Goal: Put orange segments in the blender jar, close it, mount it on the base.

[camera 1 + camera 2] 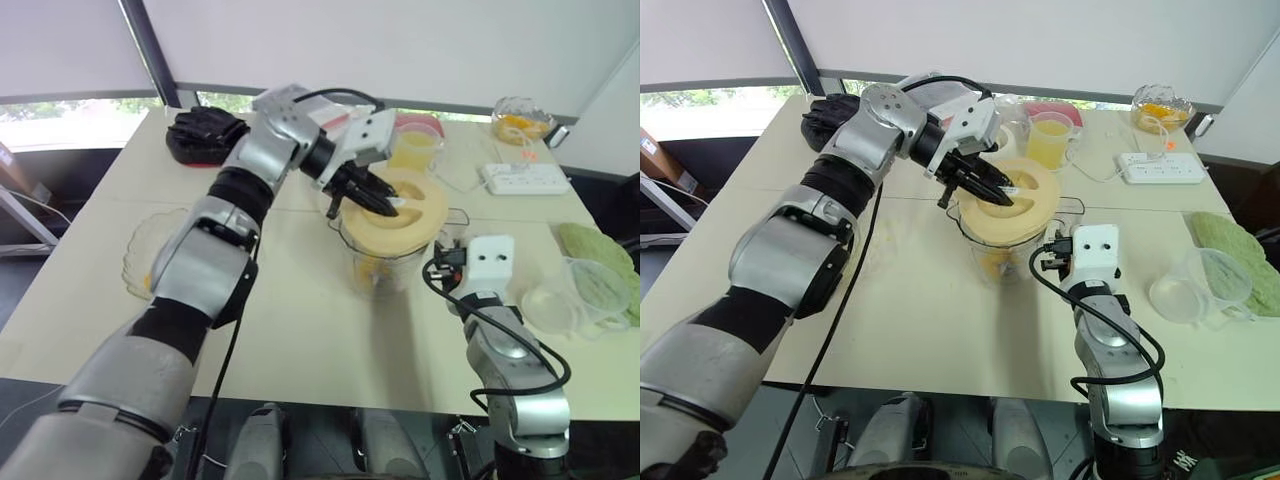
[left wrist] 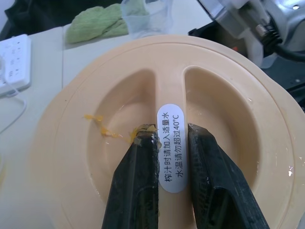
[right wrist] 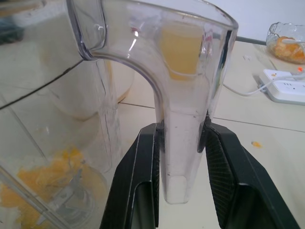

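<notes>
The clear blender jar (image 1: 375, 265) stands mid-table with orange segments (image 3: 62, 167) at its bottom. A cream lid (image 1: 420, 215) is held just above it. My left gripper (image 2: 170, 136) is shut on the lid's central ridge (image 2: 170, 95), which carries a white label; a bit of orange pulp (image 2: 102, 131) lies in the lid's hollow. My right gripper (image 3: 183, 131) is shut on the jar's clear handle (image 3: 186, 86) from the right side. A black round object (image 1: 205, 135), possibly the base, sits at the far left of the table.
A cup of orange juice (image 1: 415, 150) stands just behind the jar. A bowl of orange segments (image 1: 520, 120) and a white power strip (image 1: 525, 178) are at the back right. A green cloth (image 1: 600, 255) and clear tub (image 1: 575, 295) lie right; a glass plate (image 1: 150, 255) left.
</notes>
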You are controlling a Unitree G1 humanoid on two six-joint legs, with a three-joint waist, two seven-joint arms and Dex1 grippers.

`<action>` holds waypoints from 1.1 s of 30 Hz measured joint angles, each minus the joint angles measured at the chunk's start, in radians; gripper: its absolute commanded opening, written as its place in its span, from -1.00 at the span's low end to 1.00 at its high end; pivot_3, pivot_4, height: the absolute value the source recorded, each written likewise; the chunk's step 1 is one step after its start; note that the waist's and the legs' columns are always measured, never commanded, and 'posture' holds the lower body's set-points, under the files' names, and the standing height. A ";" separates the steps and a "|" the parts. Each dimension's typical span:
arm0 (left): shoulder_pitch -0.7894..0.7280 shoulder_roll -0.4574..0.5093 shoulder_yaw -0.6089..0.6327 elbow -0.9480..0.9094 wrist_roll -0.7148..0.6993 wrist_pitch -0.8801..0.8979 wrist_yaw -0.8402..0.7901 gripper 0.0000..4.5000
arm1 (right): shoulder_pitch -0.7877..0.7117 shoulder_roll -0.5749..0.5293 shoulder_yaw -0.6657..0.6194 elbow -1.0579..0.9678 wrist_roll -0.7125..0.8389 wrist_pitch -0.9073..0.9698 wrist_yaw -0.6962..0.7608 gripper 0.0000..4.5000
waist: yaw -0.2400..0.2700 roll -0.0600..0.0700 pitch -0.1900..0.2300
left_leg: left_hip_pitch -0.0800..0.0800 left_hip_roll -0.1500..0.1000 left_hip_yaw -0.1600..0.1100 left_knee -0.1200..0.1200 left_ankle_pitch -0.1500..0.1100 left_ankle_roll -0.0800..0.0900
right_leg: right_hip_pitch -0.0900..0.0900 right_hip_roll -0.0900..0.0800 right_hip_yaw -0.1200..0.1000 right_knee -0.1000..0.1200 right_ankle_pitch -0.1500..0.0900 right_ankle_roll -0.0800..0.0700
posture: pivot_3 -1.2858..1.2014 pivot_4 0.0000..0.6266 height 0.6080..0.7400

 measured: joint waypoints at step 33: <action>0.088 -0.012 -0.019 -0.149 0.057 0.119 -0.025 -0.87 | 0.023 -0.002 -0.045 -0.013 0.019 -0.001 0.041 -0.64 | 0.004 0.000 0.000 | 0.000 0.000 0.000 0.000 0.000 0.000 | 0.001 0.000 0.000 -0.001 0.000 -0.001 | 0.03 -0.52 1.00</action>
